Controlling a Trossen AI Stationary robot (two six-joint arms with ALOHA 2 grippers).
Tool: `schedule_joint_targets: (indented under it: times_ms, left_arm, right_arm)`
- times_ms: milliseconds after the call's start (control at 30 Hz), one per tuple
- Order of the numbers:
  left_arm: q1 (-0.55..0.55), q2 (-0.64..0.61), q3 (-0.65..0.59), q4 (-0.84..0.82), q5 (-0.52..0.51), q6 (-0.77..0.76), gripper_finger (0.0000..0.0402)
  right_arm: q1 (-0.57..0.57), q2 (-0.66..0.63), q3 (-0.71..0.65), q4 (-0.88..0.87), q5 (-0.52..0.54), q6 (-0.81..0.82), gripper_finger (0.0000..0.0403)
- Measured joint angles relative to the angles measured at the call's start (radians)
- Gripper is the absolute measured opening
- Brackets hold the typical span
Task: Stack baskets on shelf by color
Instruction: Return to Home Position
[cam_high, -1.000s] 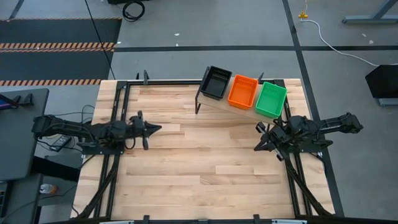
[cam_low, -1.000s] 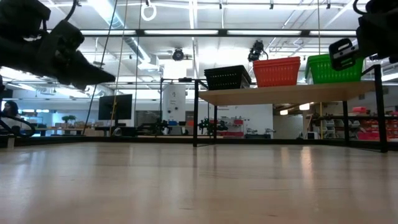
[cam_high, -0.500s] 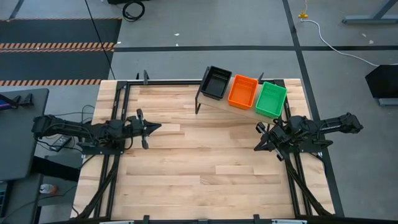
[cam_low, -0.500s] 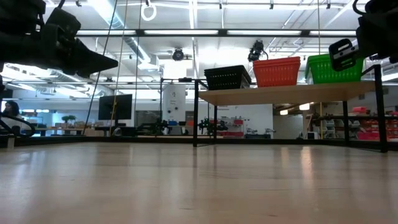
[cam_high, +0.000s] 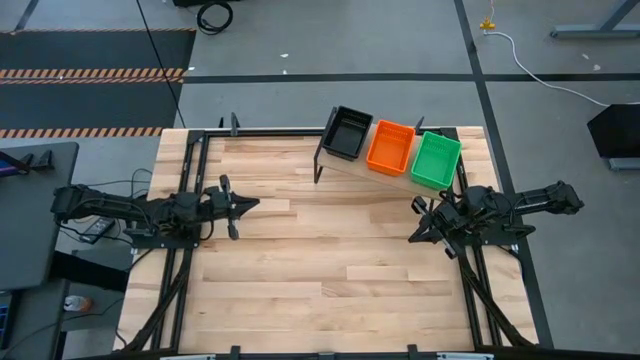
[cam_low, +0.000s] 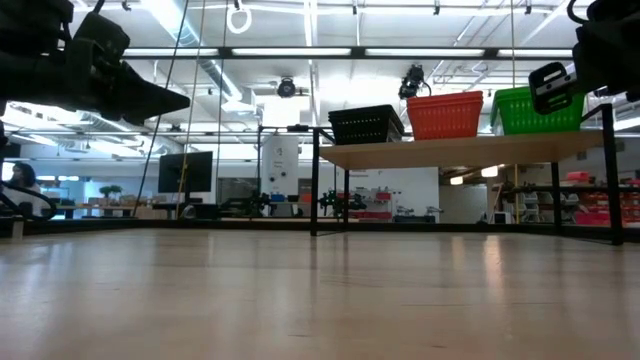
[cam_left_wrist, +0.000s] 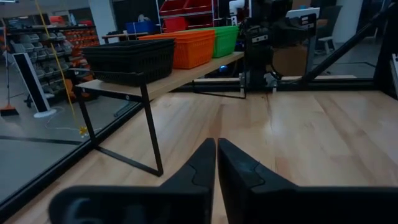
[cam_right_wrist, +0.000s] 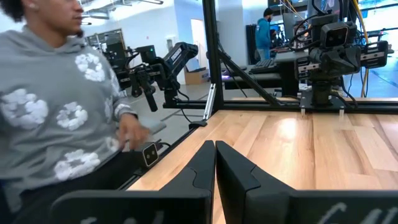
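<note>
It is a robotics lab in an open industrial hall. A metal-framed wooden bench (cam_high: 320, 260) stands on a concrete floor (cam_high: 300, 100) beside hazard-striped matting (cam_high: 95, 72). Ceiling strip lights (cam_low: 330, 52), another robot arm (cam_right_wrist: 163, 65) and racks of red bins (cam_left_wrist: 186, 6) show beyond.

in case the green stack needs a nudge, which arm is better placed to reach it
Right. In the high view the right gripper sits by the shelf end holding the green baskets; the left gripper is across the table, beyond the black baskets. Both are shut.
</note>
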Motion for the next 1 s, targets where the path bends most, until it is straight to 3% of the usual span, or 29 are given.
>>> schedule_joint_targets:
  times_ms: [1000]
  left_arm:
    - [0.000,0.000,0.000,0.000,0.000,0.000,0.0034]
  right_arm:
    - [0.000,0.000,0.000,0.000,0.000,0.000,0.0020]
